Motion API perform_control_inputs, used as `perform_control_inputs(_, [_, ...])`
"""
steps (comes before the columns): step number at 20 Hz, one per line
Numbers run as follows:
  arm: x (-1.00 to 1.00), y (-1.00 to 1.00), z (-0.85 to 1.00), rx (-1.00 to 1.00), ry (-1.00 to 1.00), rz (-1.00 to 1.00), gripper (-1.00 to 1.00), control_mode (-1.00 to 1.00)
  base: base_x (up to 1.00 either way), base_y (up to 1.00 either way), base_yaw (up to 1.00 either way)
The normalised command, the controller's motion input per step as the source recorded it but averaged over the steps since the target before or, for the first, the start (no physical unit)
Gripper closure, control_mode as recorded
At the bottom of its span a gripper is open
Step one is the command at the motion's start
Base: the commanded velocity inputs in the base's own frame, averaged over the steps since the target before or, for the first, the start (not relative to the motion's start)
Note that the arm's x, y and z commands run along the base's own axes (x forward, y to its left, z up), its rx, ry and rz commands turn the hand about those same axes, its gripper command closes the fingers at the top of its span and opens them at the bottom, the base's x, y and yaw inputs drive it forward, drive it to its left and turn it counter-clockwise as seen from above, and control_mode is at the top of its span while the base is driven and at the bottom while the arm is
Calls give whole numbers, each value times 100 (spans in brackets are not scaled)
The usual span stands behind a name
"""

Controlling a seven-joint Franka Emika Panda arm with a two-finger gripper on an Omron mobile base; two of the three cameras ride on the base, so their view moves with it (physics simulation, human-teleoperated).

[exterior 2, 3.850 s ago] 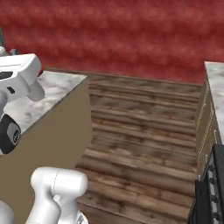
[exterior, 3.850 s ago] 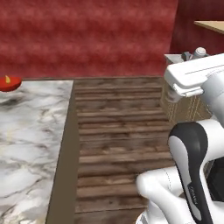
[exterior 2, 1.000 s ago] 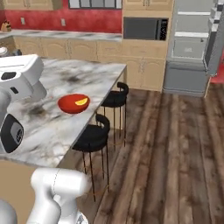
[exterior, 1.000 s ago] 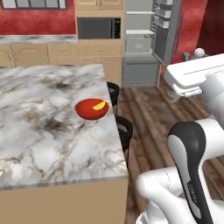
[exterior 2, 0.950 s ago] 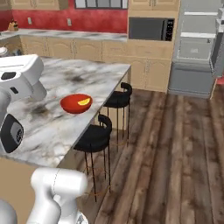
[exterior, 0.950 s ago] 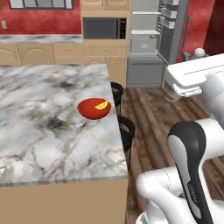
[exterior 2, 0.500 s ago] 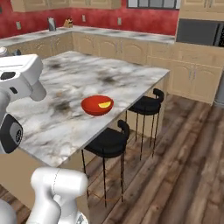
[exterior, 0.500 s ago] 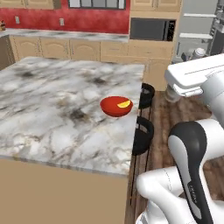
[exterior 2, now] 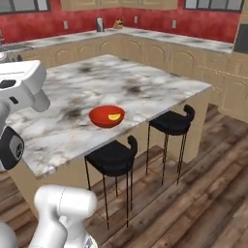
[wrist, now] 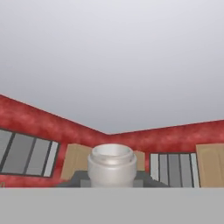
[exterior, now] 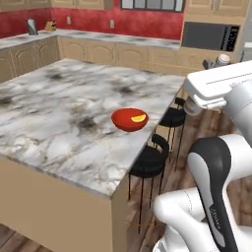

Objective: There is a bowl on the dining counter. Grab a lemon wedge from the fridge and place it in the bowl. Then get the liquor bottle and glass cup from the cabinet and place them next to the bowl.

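Observation:
The red bowl sits on the marble dining counter, near the edge with the stools. A yellow lemon wedge lies inside it. My gripper is shut on the pale liquor bottle, whose round neck rises between the dark tips. The bottle's top pokes up above my white hand, high and to the right of the bowl, well away from the counter top.
Two black stools stand along the island's near side over a wood floor. Wall counters with wood cabinets line the red back wall, with a microwave at the right.
The whole scene has swung as the base drove and turned; the island and bowl now sit nearer the picture's middle. The gripper has stayed shut on the bottle.

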Motion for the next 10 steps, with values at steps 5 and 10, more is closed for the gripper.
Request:
perform_control_inputs(5, [0,0,0,0,0,0,100,100,0,-100,36])
perform_control_inputs(10, [0,0,0,0,0,0,100,100,3,-95,40])
